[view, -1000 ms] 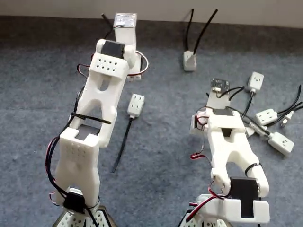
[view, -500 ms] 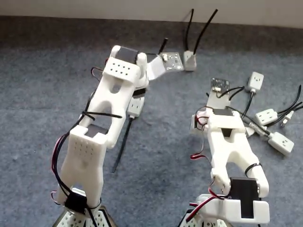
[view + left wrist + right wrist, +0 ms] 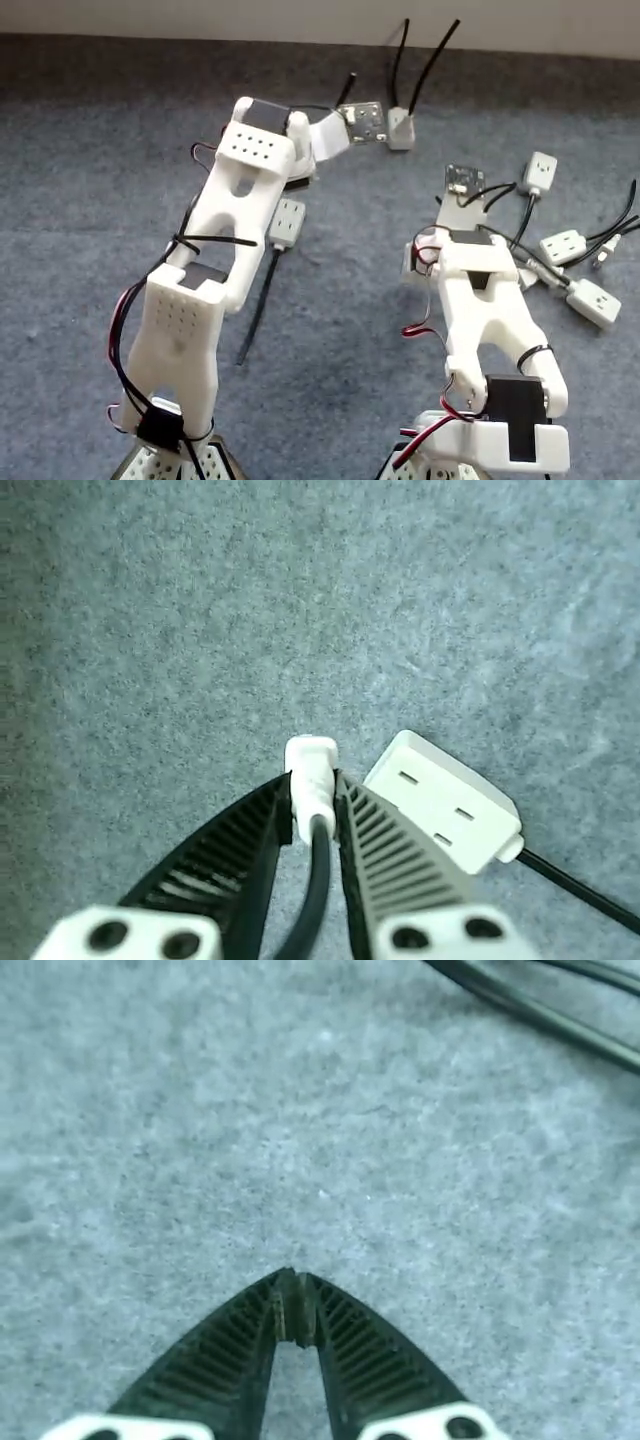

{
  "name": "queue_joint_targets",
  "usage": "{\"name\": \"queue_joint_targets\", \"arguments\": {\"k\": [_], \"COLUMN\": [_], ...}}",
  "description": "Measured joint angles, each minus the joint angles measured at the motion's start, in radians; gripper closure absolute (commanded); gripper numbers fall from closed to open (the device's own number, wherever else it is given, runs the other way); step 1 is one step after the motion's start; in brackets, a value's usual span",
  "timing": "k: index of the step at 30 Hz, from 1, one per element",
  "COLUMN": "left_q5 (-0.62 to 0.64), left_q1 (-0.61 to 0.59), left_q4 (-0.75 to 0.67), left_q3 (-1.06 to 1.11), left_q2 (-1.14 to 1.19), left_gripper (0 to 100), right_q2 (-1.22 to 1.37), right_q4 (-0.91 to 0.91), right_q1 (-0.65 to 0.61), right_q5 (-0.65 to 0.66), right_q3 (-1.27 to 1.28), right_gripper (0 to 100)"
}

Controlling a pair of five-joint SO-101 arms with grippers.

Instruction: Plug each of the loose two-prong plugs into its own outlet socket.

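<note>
My left gripper is shut on a white two-prong plug, whose black cord runs back between the fingers. The plug's tip hangs just above the carpet, close beside a white outlet socket with two pairs of slots facing up. In the high view that socket lies partly under the left arm's wrist, and its black cord trails toward the front. My right gripper is shut with nothing in it, low over bare carpet, under the right arm.
A socket with two black cords lies near the back edge. Several more white sockets and tangled black cords lie at the right. Black cords cross the right wrist view's corner.
The left arm has swung from the back left toward the right and turned its wrist, coming over the socket on the carpet. The right arm has not moved.
</note>
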Motion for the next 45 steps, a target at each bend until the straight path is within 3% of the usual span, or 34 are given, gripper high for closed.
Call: {"name": "queue_joint_targets", "arguments": {"k": [8, 16, 24, 32, 45], "left_q5": [-0.086, -0.094, -0.034, -0.034, -0.057], "left_q1": [0.002, 0.000, 0.029, 0.040, 0.026], "left_q4": [0.109, 0.258, 0.267, 0.181, 0.172], "left_q3": [-0.023, -0.081, -0.083, -0.061, -0.060], "left_q2": [0.000, 0.000, 0.000, 0.026, 0.044], "left_gripper": [99, 99, 99, 99, 99], "right_q2": [0.000, 0.000, 0.000, 0.000, 0.000], "right_q4": [0.000, 0.000, 0.000, 0.000, 0.000], "right_q1": [0.000, 0.000, 0.000, 0.000, 0.000], "right_q5": [0.000, 0.000, 0.000, 0.000, 0.000], "right_q3": [0.000, 0.000, 0.000, 0.000, 0.000], "right_gripper": [99.1, 99.1, 99.1, 99.1, 99.1]}}
